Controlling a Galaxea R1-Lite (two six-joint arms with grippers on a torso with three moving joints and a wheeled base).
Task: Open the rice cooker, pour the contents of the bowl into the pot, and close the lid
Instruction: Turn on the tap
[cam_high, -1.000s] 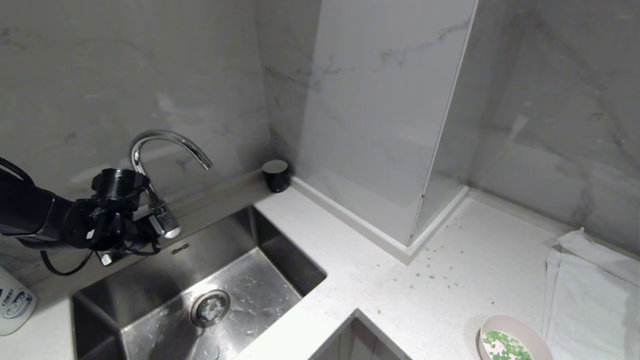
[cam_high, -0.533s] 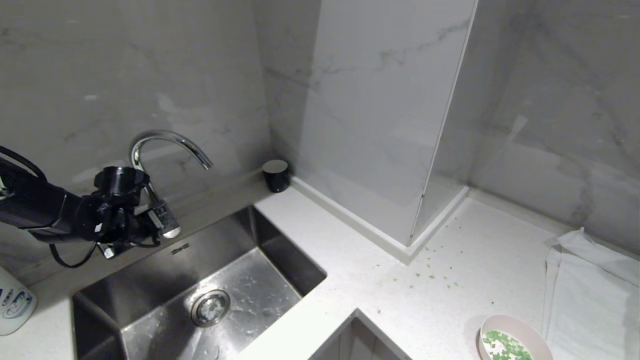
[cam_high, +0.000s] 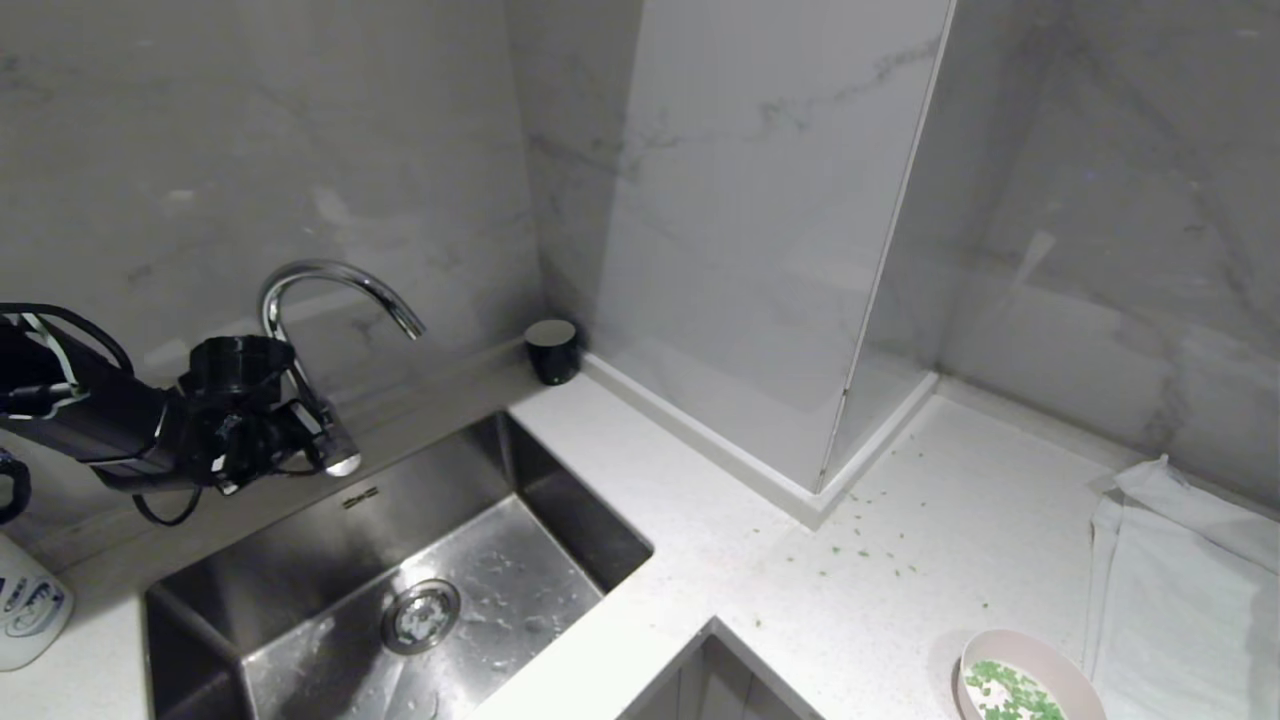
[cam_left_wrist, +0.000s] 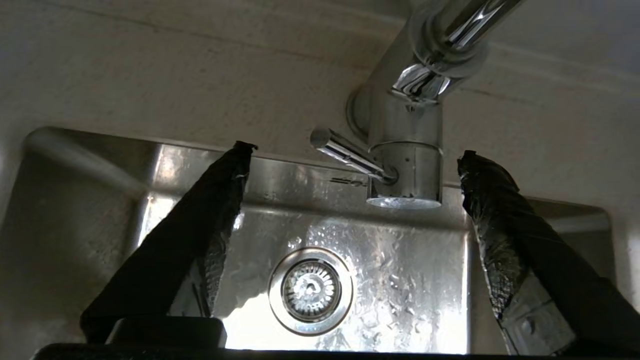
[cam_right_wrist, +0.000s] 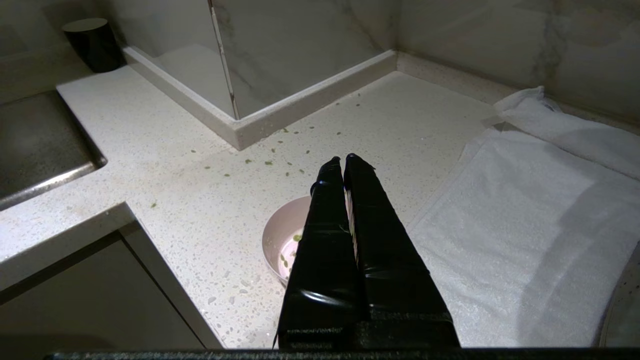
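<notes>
- The small pale pink round bowl (cam_right_wrist: 282, 240) with its green and white bits (cam_high: 1008, 692) sits at the near right edge of the white speckled counter (cam_high: 700, 520), just beside a folded white towel (cam_high: 1180, 590). The right gripper (cam_right_wrist: 341, 159), fingers pressed together, is held just short of it, so the right arm is by far the nearer.
- Farther off to the left, the left gripper (cam_left_wrist: 350, 150) stands with black fingers spread wide on either side of the chrome tap lever (cam_left_wrist: 345, 152) above the steel sink (cam_high: 300, 620), clamping nothing.
- The left wrist view shows that gap; the head view does not.
- No rice cooker appears in any view, so its direction cannot be told.
</notes>
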